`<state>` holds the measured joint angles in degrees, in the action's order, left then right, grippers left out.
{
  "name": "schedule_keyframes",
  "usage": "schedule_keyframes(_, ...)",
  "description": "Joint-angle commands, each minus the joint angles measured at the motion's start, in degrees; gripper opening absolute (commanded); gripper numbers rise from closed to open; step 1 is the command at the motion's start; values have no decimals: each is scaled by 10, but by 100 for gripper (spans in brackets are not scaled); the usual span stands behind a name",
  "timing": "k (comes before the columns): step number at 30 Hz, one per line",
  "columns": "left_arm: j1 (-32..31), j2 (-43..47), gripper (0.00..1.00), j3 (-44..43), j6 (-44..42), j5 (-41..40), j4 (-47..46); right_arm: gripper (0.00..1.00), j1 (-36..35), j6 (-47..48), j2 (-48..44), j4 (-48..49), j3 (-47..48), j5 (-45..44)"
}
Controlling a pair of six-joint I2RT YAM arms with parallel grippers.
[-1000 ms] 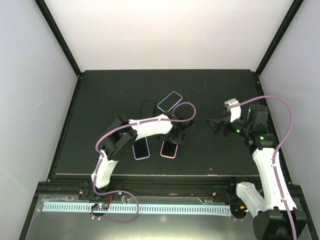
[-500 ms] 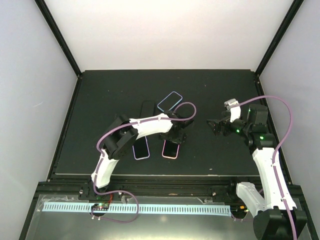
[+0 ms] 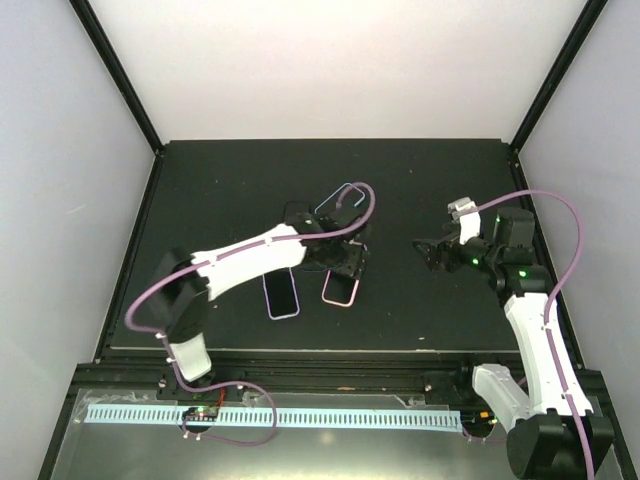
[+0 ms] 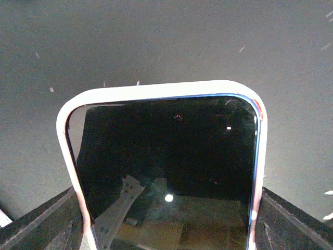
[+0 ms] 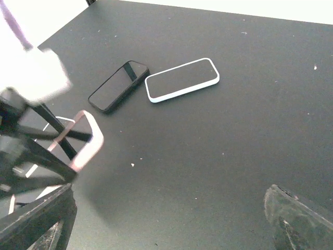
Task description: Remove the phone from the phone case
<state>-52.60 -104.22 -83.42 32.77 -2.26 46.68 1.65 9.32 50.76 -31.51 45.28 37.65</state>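
Free table [image 3: 440, 190] (right of pink phone [image 3: 341, 290])

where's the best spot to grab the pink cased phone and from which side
Probably best: grip the pink-cased phone across its two long edges, coming straight down from above. It is held in the left gripper, tilted and off the table, and only those thin sides give opposing faces. Its width fits between the fingers of the left gripper, which flank it in the wrist view.
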Motion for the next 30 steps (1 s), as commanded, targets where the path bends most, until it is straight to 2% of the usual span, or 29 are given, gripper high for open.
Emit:
schedule_keyframes(1,11,101,63,45,25,16,-117,97,2,28,14,4,-2,18)
schedule_keyframes(5,14,160,63,65,69,-25,-173,87,-27,46,26,-37,37,93)
schedule_keyframes(8,14,213,62,97,105,-62,-232,81,-147,29,41,-63,94,-2)
schedule_keyframes(10,14,252,62,134,134,-87,-289,80,-199,15,48,-59,113,-35)
schedule_keyframes(12,13,293,60,173,156,-108,-355,80,-219,2,59,-56,124,-24)
schedule_keyframes(15,8,334,59,216,184,-142,-391,80,-240,-45,78,-50,137,-24)
schedule_keyframes(16,0,352,59,234,190,-167,-409,76,-263,-80,93,-51,153,-34)
schedule_keyframes(21,-15,381,59,261,197,-209,-436,70,-346,-100,120,-56,188,-88)
schedule_keyframes(26,-16,388,60,263,196,-227,-436,69,-375,-107,145,-50,204,-85)
schedule_keyframes(30,-17,391,60,264,195,-233,-439,56,-397,-103,182,-59,220,-97)
